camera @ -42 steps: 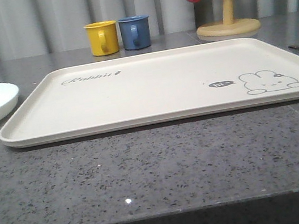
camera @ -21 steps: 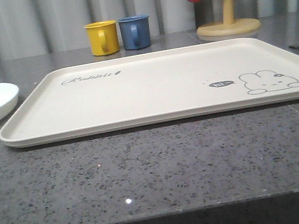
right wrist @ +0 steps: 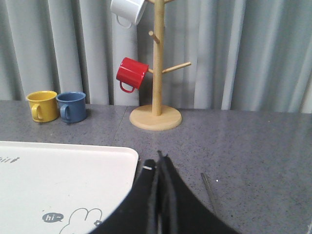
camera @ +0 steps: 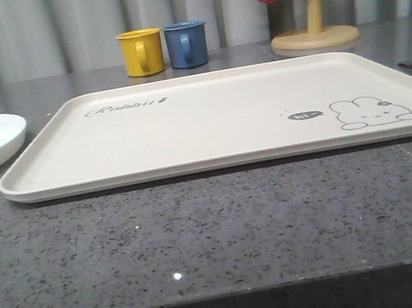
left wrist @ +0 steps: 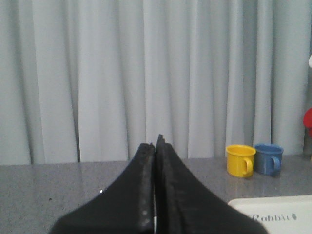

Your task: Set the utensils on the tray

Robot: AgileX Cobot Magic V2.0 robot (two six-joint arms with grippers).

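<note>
Up on the mug tree [right wrist: 156, 63], seen from the right wrist: white mug [right wrist: 127, 10]. Beside the tray [camera: 208, 122], utensil [right wrist: 209, 190] just right of pressed-together right gripper [right wrist: 159, 163]; left gripper [left wrist: 154, 144] likewise closed, empty.

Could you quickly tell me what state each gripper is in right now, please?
Left gripper: closed, fingers pressed together, holding nothing.
Right gripper: closed, fingers pressed together, holding nothing.

Backdrop: pale grey pleated curtain [camera: 51, 30], full width, hung beyond the fingers. Surface: dark grey speckled stone countertop [camera: 203, 233], faintly glossy under soft, even lighting.
</note>
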